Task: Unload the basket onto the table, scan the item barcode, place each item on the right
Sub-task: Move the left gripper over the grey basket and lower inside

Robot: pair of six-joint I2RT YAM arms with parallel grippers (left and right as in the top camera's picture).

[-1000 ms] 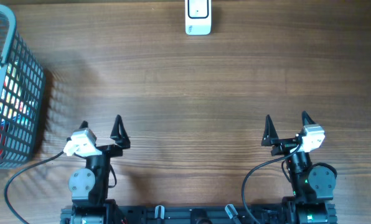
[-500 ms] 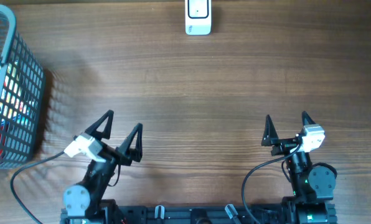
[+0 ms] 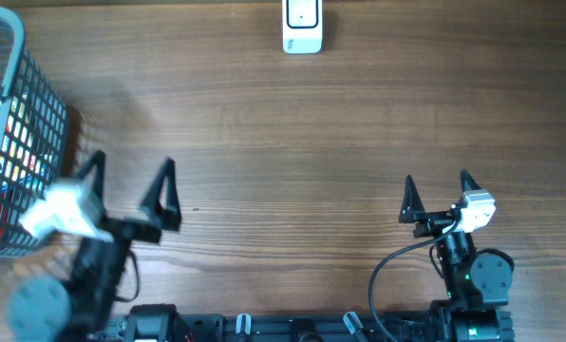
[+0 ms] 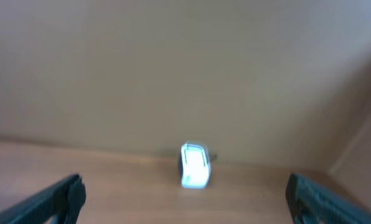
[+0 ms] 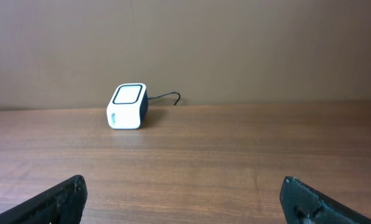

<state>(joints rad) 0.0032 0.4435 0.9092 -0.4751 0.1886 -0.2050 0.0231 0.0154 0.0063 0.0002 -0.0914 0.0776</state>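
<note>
Trouble sits at nine o'clock: left gripper [image 3: 131,161] and right gripper [image 3: 437,178] both gape empty, and the left could clip the basket [image 3: 50,123] wall, tipping it.

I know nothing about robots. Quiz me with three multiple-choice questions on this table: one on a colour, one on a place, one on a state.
1. What colour is the basket? A. red; B. blue-grey; C. yellow.
2. Where is the white barcode scanner? A. at the far edge of the table, near the middle; B. inside the basket; C. held by an arm.
3. How is the left gripper? A. shut on a packet; B. shut on the scanner; C. open, holding nothing.

Answers: 1 B, its mesh wall shows that colour; 2 A, it stands alone at the top of the overhead view; 3 C, its fingers stand wide apart over bare wood.
</note>
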